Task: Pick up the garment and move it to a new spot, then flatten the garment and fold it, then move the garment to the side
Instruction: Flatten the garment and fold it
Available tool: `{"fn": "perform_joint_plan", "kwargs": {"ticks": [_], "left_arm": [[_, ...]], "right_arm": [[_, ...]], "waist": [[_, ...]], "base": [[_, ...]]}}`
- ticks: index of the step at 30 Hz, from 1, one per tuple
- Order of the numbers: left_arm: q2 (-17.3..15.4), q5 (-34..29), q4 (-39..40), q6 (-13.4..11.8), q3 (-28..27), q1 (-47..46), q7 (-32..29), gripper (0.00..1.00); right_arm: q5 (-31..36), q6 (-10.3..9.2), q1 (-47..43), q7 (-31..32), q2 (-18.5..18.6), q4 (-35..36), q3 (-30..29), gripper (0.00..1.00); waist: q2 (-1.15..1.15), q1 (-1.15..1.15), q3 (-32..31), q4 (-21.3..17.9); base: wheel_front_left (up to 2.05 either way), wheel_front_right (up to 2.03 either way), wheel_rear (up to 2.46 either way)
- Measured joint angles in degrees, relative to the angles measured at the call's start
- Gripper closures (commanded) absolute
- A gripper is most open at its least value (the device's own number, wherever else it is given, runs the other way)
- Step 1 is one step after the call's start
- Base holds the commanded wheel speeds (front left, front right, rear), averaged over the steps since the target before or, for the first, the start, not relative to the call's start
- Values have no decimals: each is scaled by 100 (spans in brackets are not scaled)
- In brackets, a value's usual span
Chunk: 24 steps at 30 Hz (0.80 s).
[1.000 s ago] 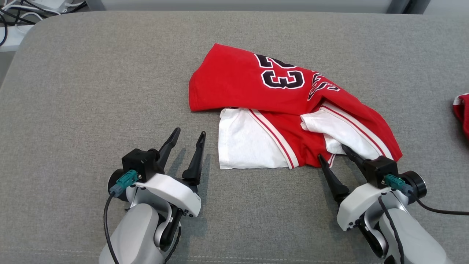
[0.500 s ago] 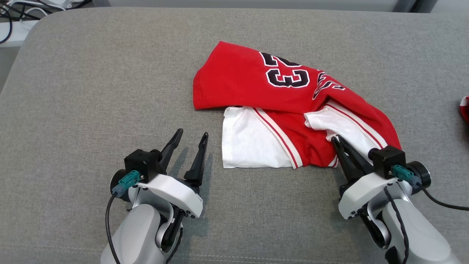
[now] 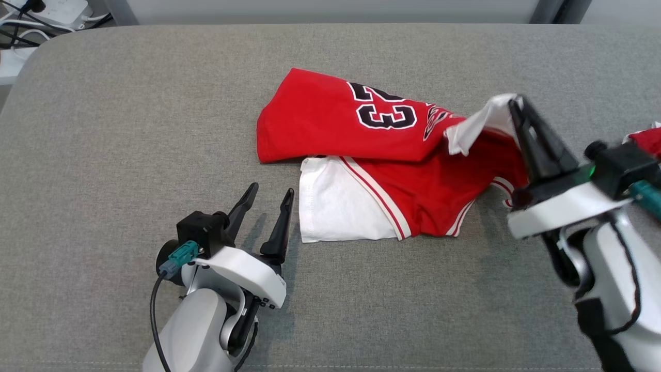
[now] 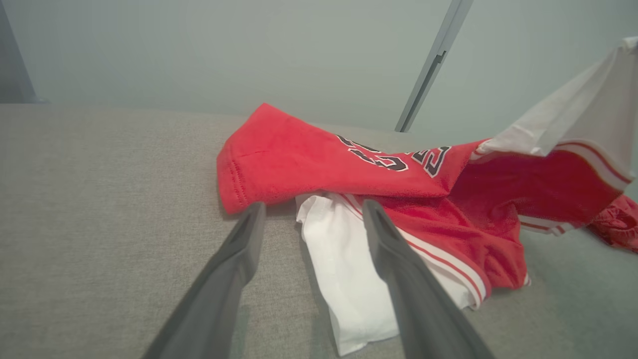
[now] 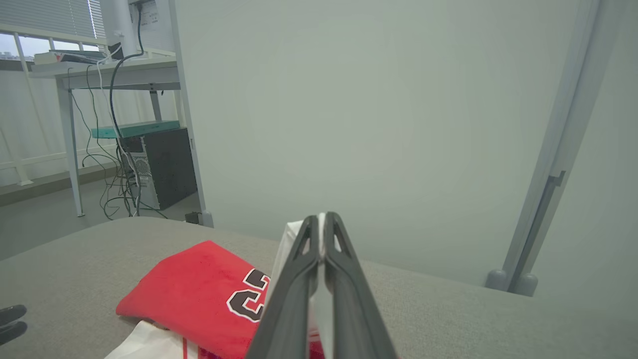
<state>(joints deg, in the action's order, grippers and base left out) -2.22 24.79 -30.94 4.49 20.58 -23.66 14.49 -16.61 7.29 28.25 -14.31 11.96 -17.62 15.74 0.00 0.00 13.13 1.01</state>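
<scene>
The garment [image 3: 330,124] is a red jersey with a black "23" and white sleeves, lying crumpled on the grey padded table [image 3: 129,129]. My right gripper [image 3: 516,106] is shut on a white sleeve edge and holds it raised above the surface at the right. In the right wrist view the right gripper [image 5: 321,219] has white cloth pinched between its closed fingers, above the red garment [image 5: 199,289]. My left gripper [image 3: 268,194] hovers open above the table just left of the other white sleeve [image 3: 335,206]. In the left wrist view the left gripper [image 4: 311,212] stands open before the garment [image 4: 309,159].
Another red cloth [image 3: 645,139] lies at the table's right edge, partly behind my right wrist. Cables and a power strip [image 3: 46,10] sit beyond the far left corner. A pale wall and a grey post [image 5: 553,169] stand behind the table.
My right gripper shut on the white sleeve and lifted it up and away from me, pulling the jersey's right side off the table. The left gripper stayed put. The head camera shifted slightly.
</scene>
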Motion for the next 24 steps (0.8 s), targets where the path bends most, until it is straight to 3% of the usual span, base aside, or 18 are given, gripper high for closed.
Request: {"fn": "perform_joint_plan", "kwargs": {"ticks": [7, 13, 17, 21, 24], "left_arm": [[-4, 1, -75, 0, 101, -2, 0, 0], [-5, 0, -90, -1, 100, -2, 0, 0], [-7, -63, -169, 1, 167, -9, 0, 0], [-5, -207, -380, 53, 366, -105, 0, 0], [-7, -347, -531, 60, 506, -336, 0, 0]], "right_arm": [[169, 0, 785, -33, 339, 865, -761, 100], [285, 1, 578, -38, 483, 994, -1400, 100], [263, 1, -81, -24, 466, 300, -1093, 100], [76, 1, -355, 220, 409, -567, -333, 100], [-53, 2, -388, 269, 367, -968, 64, 77]], "waist": [[0, 0, -144, -19], [0, 0, -214, -76], [0, 0, -167, -123], [0, -1, -78, -177], [0, 0, -14, -215]], "base": [[0, 0, 0], [0, 0, 0], [0, 0, 0], [0, 0, 0], [0, 0, 0]]}}
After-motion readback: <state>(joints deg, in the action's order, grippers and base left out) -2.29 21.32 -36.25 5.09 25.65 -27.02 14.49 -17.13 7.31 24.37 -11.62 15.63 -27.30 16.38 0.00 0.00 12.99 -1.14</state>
